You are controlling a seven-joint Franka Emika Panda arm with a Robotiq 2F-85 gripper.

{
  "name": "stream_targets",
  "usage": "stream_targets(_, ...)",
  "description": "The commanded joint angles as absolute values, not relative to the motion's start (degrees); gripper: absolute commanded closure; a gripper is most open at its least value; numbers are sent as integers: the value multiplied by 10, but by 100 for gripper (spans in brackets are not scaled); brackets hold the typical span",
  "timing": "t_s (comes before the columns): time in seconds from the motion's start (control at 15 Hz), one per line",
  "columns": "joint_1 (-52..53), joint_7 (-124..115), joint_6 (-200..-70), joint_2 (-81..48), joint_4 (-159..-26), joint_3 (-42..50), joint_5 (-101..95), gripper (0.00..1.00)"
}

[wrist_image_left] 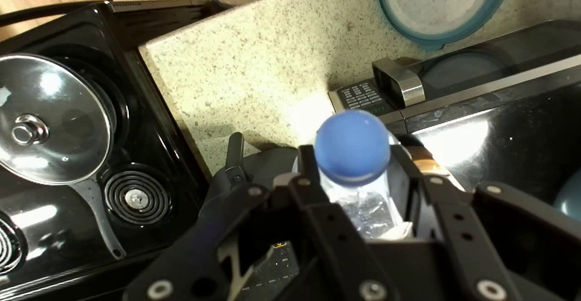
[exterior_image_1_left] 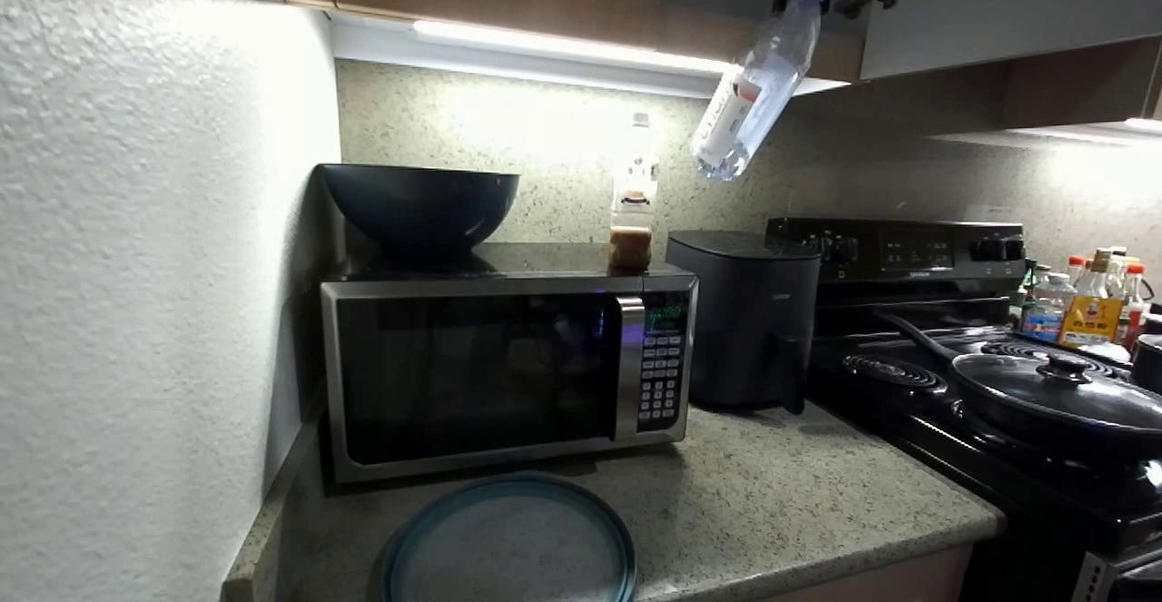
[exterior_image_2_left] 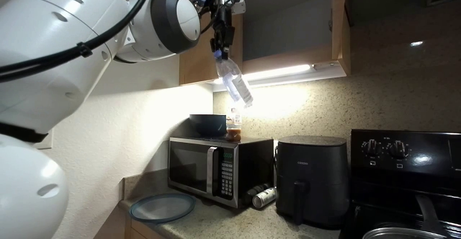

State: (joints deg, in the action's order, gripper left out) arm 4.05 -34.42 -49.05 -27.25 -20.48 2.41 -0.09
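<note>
A clear plastic bottle with a blue cap and a white label hangs tilted in the air in both exterior views (exterior_image_1_left: 772,66) (exterior_image_2_left: 234,82). My gripper (exterior_image_2_left: 220,49) is shut on its neck, just under the cap. In the wrist view the blue cap (wrist_image_left: 353,144) stands between the two fingertips of the gripper (wrist_image_left: 356,162), with the clear body (wrist_image_left: 358,205) below it. A second clear bottle (exterior_image_1_left: 633,193) with brown liquid stands upright on the microwave (exterior_image_1_left: 508,375); it is partly hidden behind the gripper in the wrist view (wrist_image_left: 426,161).
A dark bowl (exterior_image_1_left: 418,207) sits on the microwave. A black air fryer (exterior_image_2_left: 312,181) stands between the microwave and the stove (exterior_image_1_left: 917,257), which bears a lidded pan (wrist_image_left: 50,119). A blue-rimmed round lid (exterior_image_2_left: 162,208) lies on the counter. A wall cabinet door (exterior_image_1_left: 1008,12) is open.
</note>
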Motion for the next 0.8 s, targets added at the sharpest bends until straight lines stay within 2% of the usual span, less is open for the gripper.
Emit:
stream_targets(0.0,35,-368,-502,-292,-213,20,14,84)
stream_targets(0.2,40,-344,-497,-299,-212,25,0,84)
stream_targets(0.27,40,-344,-498,-303,-213,25,0,59)
stream_targets(0.47,40,-344,-498,-304,-212,25,-1,59)
stream_targets(0.53,40,-344,-498,-304,-212,25,-1,84)
stream_targets(0.73,18,-355,-480,-316,-227,7,41,84)
